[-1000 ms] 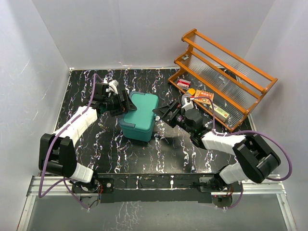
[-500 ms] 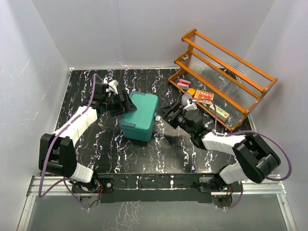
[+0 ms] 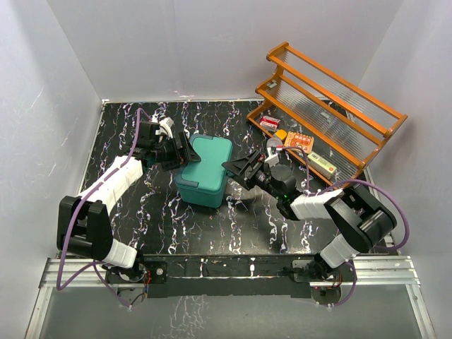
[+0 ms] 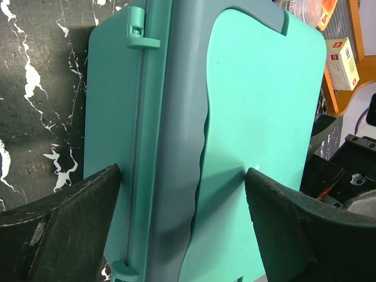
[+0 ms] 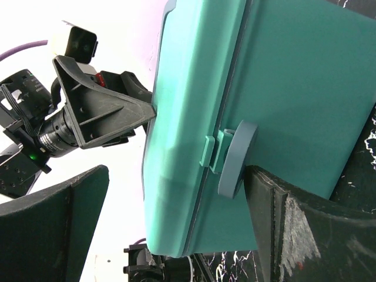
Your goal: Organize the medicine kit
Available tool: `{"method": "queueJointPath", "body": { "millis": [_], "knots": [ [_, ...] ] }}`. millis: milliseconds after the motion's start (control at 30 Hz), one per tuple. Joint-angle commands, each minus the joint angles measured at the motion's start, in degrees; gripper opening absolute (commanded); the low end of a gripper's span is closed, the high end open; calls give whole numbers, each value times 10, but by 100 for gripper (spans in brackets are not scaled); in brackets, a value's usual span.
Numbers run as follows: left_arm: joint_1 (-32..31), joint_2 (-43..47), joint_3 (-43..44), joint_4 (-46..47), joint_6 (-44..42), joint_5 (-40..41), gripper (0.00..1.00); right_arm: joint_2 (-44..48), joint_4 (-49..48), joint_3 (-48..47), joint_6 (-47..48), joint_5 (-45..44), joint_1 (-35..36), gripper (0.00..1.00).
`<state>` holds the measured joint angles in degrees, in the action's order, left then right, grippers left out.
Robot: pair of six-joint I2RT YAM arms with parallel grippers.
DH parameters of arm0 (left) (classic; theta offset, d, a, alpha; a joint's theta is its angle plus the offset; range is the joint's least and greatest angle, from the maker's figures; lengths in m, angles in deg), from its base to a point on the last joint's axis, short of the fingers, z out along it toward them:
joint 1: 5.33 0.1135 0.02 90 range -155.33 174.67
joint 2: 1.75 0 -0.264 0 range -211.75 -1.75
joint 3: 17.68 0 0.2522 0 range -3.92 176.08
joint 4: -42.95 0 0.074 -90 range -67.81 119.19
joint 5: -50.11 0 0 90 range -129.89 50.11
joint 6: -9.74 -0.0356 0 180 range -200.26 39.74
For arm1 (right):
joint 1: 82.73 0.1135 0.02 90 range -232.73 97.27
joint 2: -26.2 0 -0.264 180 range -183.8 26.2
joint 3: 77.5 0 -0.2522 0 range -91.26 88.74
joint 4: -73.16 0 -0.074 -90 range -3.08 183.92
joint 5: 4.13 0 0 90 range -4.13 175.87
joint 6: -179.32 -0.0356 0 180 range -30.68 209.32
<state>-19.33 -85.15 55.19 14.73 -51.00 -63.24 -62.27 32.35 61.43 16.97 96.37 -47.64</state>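
The teal medicine kit [image 3: 205, 169] stands lid-down-shut in the middle of the black marbled table. My left gripper [image 3: 178, 152] straddles its rear edge: in the left wrist view [image 4: 179, 173] one finger is at the back wall by the hinges [image 4: 141, 35] and the other rests on the lid [image 4: 258, 106]. My right gripper [image 3: 233, 168] is open at the kit's front. In the right wrist view [image 5: 176, 173] one finger [image 5: 276, 211] sits just under the round grey latch [image 5: 235, 155], while the other stands far off above the lid.
An orange tiered rack [image 3: 332, 106] stands at the back right. Its lowest shelf holds a red-and-white box [image 3: 269, 123], an orange packet [image 3: 300, 140] and a small long box [image 3: 321, 161]. White walls close in the table on three sides.
My right gripper drew back slightly from the kit's front, then came in again to the latch. The left gripper and the kit have not moved.
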Motion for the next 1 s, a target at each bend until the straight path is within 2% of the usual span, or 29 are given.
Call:
{"method": "queueJointPath", "body": {
  "millis": [0, 533, 667, 967],
  "knots": [
    [-2, 11, -18, -44, -6, 14, 84, 4, -57, -10, -4, 19, -2, 98],
    [-1, 11, -29, -37, -2, 9, 84, 72, 177, -78, 95, -22, 6, 90],
    [-2, 11, -33, -35, -2, 9, 84, 60, 231, -117, 133, -25, 21, 82],
    [-2, 9, -37, -31, -10, -13, 84, 61, 385, -202, 208, -144, 88, 71]
  ]
}}
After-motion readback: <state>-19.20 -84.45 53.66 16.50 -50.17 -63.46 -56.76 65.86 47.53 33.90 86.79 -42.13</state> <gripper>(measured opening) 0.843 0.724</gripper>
